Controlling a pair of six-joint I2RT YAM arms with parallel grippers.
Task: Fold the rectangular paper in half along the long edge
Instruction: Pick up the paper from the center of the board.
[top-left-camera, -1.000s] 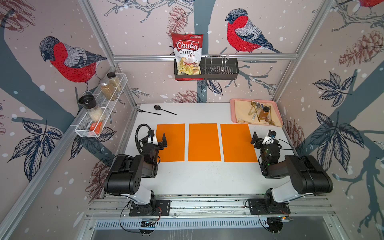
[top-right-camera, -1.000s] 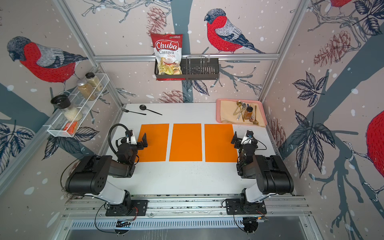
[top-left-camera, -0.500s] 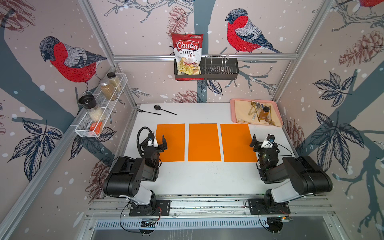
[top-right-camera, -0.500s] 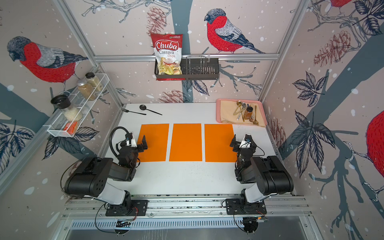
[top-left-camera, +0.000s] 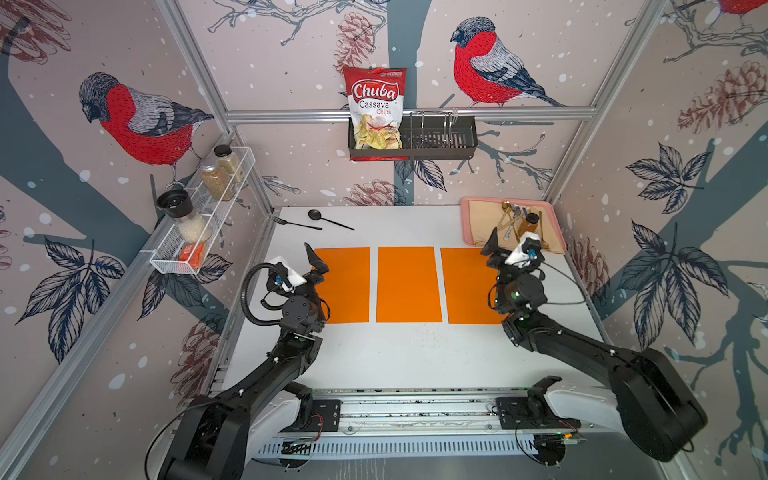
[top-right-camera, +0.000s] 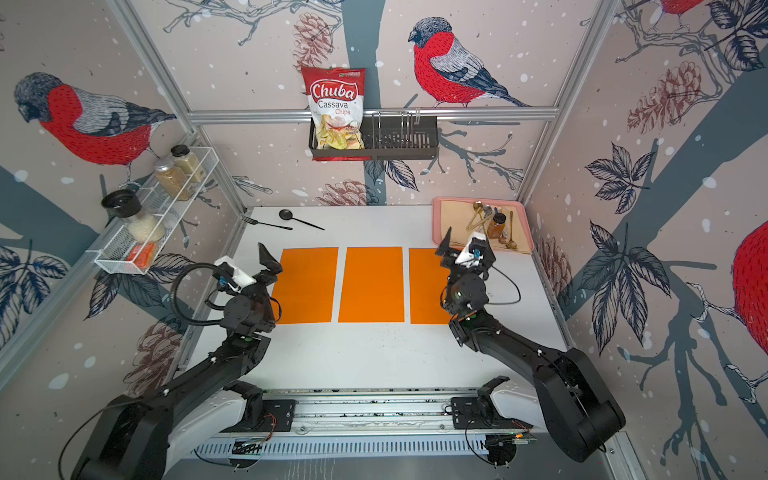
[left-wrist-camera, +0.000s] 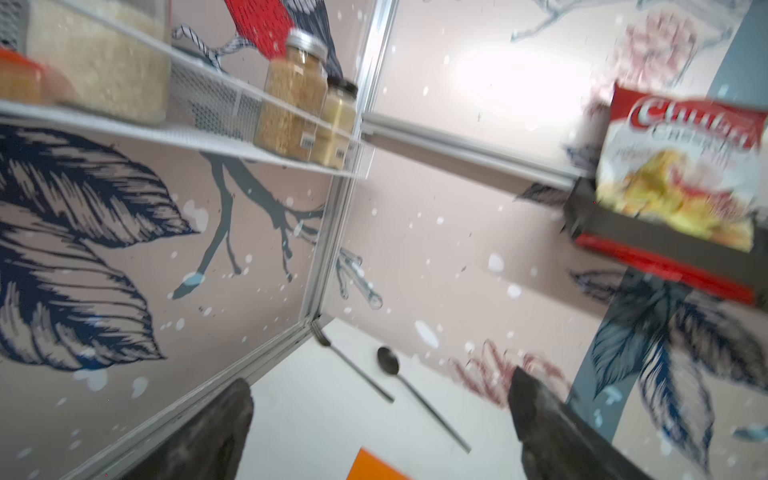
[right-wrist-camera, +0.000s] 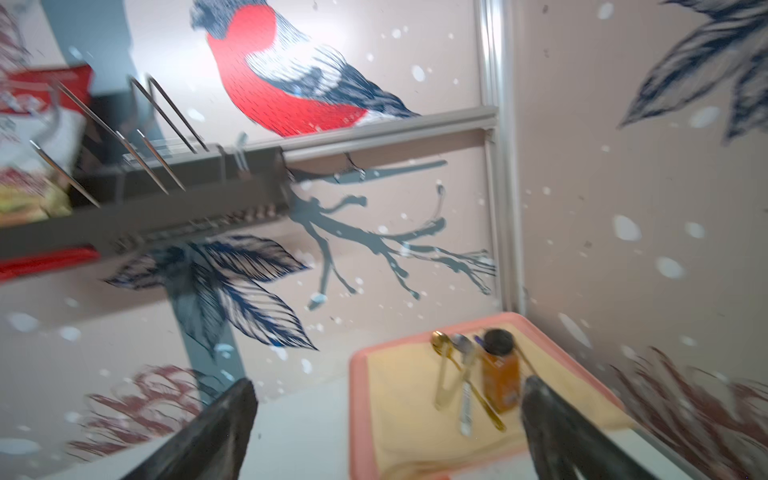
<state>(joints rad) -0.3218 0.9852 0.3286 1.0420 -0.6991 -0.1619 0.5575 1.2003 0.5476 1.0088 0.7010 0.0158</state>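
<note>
Three orange rectangular papers lie flat side by side on the white table: left paper (top-left-camera: 347, 286), middle paper (top-left-camera: 408, 284), right paper (top-left-camera: 467, 286), seen in both top views. My left gripper (top-left-camera: 315, 259) hangs open above the left paper's outer edge, holding nothing. In the left wrist view its fingers (left-wrist-camera: 232, 419) frame the black fork and spoon and one orange corner (left-wrist-camera: 374, 467). Raised over the right paper's far right part, my right gripper (top-left-camera: 515, 245) is open and empty. The right wrist view looks between its fingers (right-wrist-camera: 224, 419) toward the tray.
A black fork (top-left-camera: 295, 223) and spoon (top-left-camera: 328, 219) lie at the back left. A pink tray (top-left-camera: 464, 224) with a cloth, cutlery and a small jar sits back right, just beyond my right gripper. A wire shelf (top-left-camera: 199, 232) and a black rack (top-left-camera: 440, 143) hang on the walls.
Both arms have unfolded and reached forward and up from near the table's front. The grippers now stand over the outer papers, tilted upward. The papers have not moved.
</note>
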